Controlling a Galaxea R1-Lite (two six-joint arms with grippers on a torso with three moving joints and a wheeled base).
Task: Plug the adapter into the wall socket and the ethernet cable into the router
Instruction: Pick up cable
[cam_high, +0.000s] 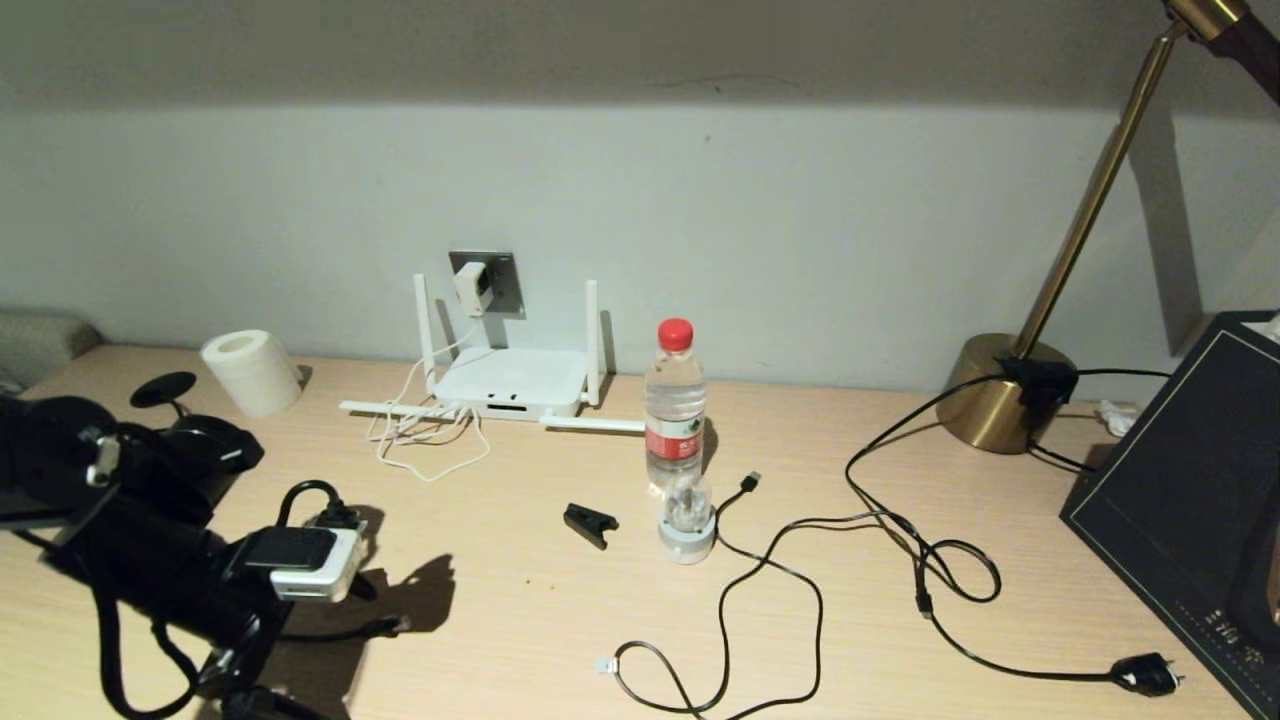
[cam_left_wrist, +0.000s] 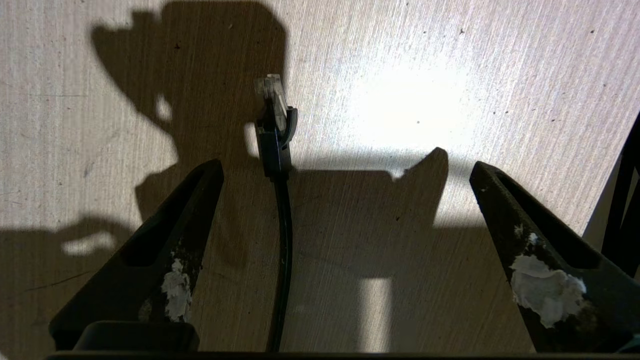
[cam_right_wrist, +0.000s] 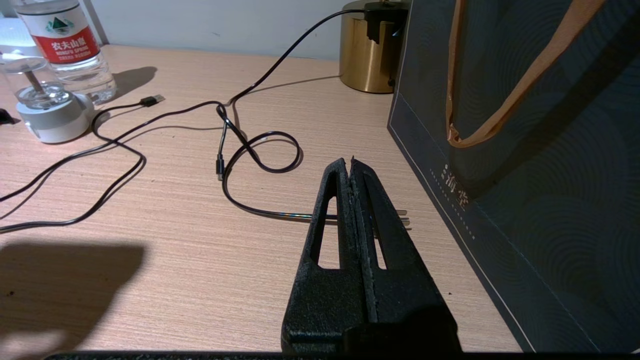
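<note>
The white adapter (cam_high: 469, 286) sits in the grey wall socket (cam_high: 500, 283), and its thin white cord drops to the white router (cam_high: 511, 381) below. The ethernet cable's clear plug with its black boot (cam_left_wrist: 274, 125) lies flat on the desk, seen small in the head view (cam_high: 393, 627). My left gripper (cam_left_wrist: 346, 167) hangs open just above the desk. The cable runs between its fingers, nearer one of them, and the plug lies just past the tips. Nothing touches it. My right gripper (cam_right_wrist: 350, 161) is shut and empty, low over the desk at the right.
A water bottle (cam_high: 675, 400), a small white-based glass (cam_high: 687, 522) and a black clip (cam_high: 590, 525) stand mid-desk. Black cords loop right of them, one ending in a USB plug (cam_high: 751, 481), another in a mains plug (cam_high: 1146, 675). A brass lamp base (cam_high: 1000, 395), dark bag (cam_high: 1190, 500) and paper roll (cam_high: 250, 372) border the desk.
</note>
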